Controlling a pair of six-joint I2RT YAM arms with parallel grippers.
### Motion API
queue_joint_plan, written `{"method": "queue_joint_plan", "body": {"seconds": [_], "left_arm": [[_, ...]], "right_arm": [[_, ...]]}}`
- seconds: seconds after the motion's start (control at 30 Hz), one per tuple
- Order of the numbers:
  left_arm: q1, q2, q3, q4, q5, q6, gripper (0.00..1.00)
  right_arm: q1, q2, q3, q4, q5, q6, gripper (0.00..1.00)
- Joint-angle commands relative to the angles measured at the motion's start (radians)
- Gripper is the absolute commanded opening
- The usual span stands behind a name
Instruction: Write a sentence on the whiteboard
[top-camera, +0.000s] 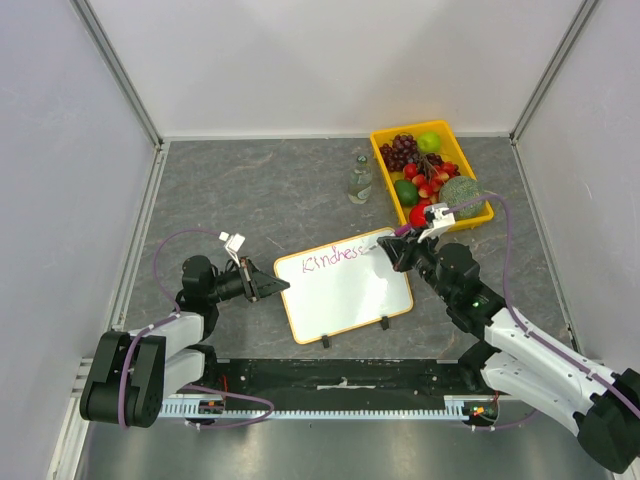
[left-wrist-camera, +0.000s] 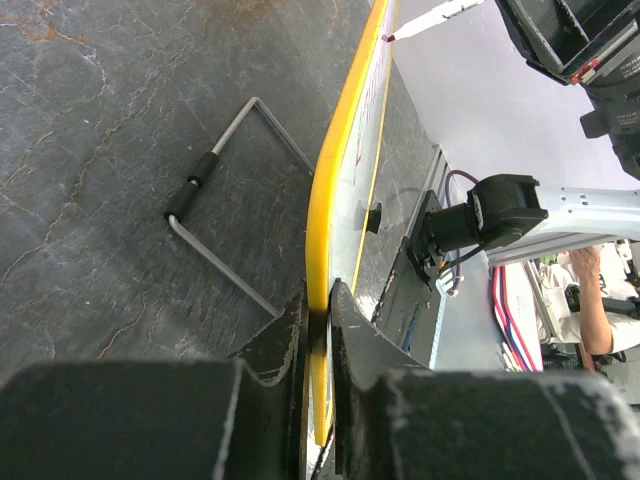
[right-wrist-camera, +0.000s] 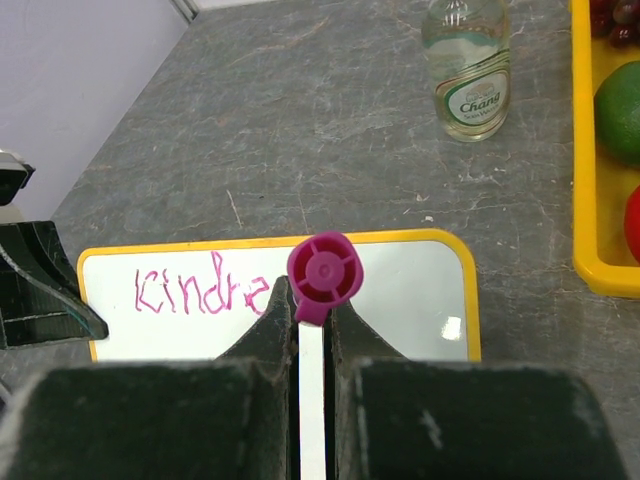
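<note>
In the middle of the worktop (top-camera: 260, 190) sat the whiteboard (top-camera: 345, 290), its left rim pinched between the left jaws, apparently to steady it against the pen's push. The right jaws pinched a marker (right-wrist-camera: 324, 272), tip just past the last letter. The sentence (top-camera: 331, 260) read only "Kindness". Behind, a bottle (right-wrist-camera: 471, 60) was labelled "Chang".

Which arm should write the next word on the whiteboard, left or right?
Right. The right gripper holds the white marker with magenta end cap, its tip at the end of the purple-pink writing on the yellow-rimmed white board. The left gripper is clamped on that board's edge, steadying it.
</note>
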Motion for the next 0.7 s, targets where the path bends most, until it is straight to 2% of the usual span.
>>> {"method": "queue_joint_plan", "body": {"seconds": [0.0, 0.17, 0.27, 0.43, 0.67], "left_arm": [[-0.001, 0.007, 0.011, 0.015, -0.005, 0.017, 0.02], [-0.001, 0.005, 0.011, 0.015, -0.005, 0.017, 0.02], [-0.001, 0.008, 0.011, 0.015, -0.005, 0.015, 0.02], [-0.001, 0.008, 0.011, 0.015, -0.005, 0.015, 0.02], [-0.001, 0.003, 0.01, 0.015, -0.004, 0.015, 0.02]], "right_arm": [[-0.004, 0.01, -0.009, 0.034, -0.043, 0.004, 0.0], [-0.006, 0.033, -0.009, 0.077, -0.06, 0.055, 0.0], [-0.012, -0.023, -0.015, 0.092, -0.071, 0.081, 0.0], [-0.024, -0.108, 0.02, 0.04, -0.108, 0.087, 0.0], [-0.029, -0.142, 0.036, -0.011, -0.149, 0.067, 0.0]]}}
